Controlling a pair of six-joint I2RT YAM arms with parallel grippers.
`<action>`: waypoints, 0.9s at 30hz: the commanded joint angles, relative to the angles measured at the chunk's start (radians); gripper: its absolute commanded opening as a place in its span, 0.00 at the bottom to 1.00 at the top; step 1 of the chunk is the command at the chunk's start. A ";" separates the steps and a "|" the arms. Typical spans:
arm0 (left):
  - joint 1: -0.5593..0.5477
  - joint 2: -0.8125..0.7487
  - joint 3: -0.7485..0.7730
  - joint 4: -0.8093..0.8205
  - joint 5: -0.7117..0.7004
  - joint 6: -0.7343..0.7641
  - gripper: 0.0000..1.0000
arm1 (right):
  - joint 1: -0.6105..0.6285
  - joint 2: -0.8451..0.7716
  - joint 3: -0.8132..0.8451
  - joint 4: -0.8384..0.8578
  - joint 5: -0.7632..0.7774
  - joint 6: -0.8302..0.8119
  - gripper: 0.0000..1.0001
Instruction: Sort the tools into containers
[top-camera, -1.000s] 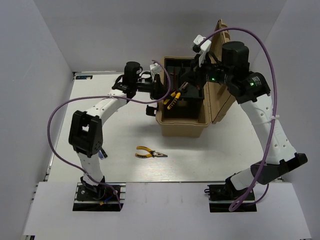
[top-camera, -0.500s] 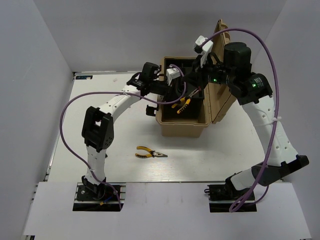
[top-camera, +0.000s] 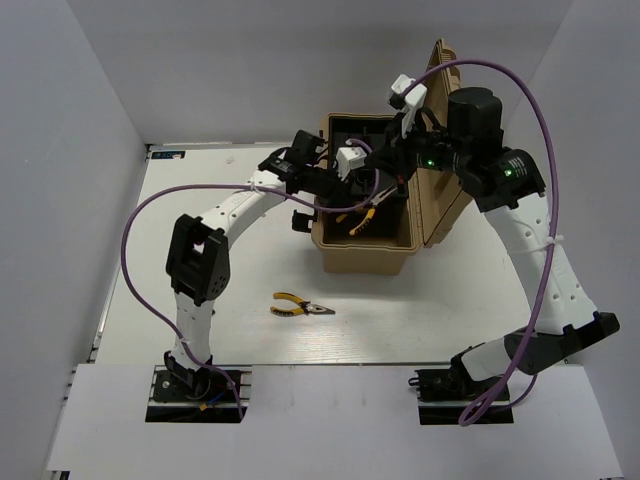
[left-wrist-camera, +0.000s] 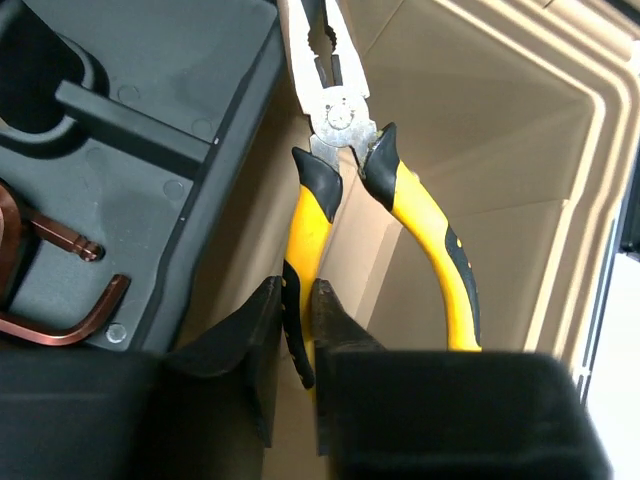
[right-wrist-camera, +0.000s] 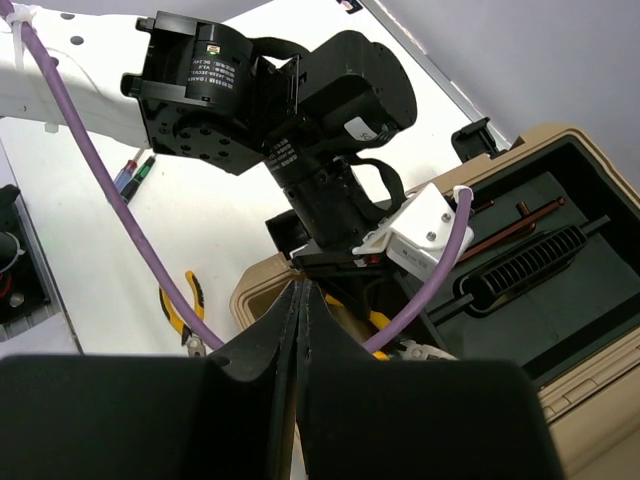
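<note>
Since a second ago the left arm has moved mainly downward at the toolbox's (top-camera: 365, 262) open top, carrying the pliers (top-camera: 365, 218) along with it; they now sit lower and deeper inside than before. The right arm has barely shifted.

From the left wrist view, the left claw (left-wrist-camera: 295, 300) pinches one yellow handle of the pliers (left-wrist-camera: 330, 150) near its end. The other handle splays free toward the lower right of the frame, and the steel nose points to the top edge. The pliers hang in the bare tan compartment, just beside the black tray (left-wrist-camera: 150, 120). Whether they touch the floor of the box I cannot tell. Reddish-brown bent keys (left-wrist-camera: 60, 236) lie in the tray at lower left.

The right claw (right-wrist-camera: 300, 290) has its fingers pressed together on nothing, hovering above the box close to the left arm's wrist.

Seen from above, the lid (top-camera: 440, 130) stands open at the right of the box. A second pair of pliers (top-camera: 300, 306) lies on the white table (top-camera: 250, 270) below the box, well apart from it. Two thin screwdrivers (right-wrist-camera: 135, 172) lie on the table at left in the right wrist view.
</note>
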 joint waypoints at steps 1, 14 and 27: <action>-0.018 -0.027 0.046 -0.014 -0.024 0.022 0.29 | -0.006 -0.031 -0.016 0.020 -0.013 0.016 0.00; -0.037 -0.117 0.056 0.014 -0.113 -0.019 0.55 | -0.009 -0.046 -0.037 -0.015 -0.137 -0.039 0.05; 0.008 -0.847 -0.673 0.343 -0.865 -0.535 0.44 | 0.014 -0.086 -0.317 -0.132 -0.434 -0.308 0.91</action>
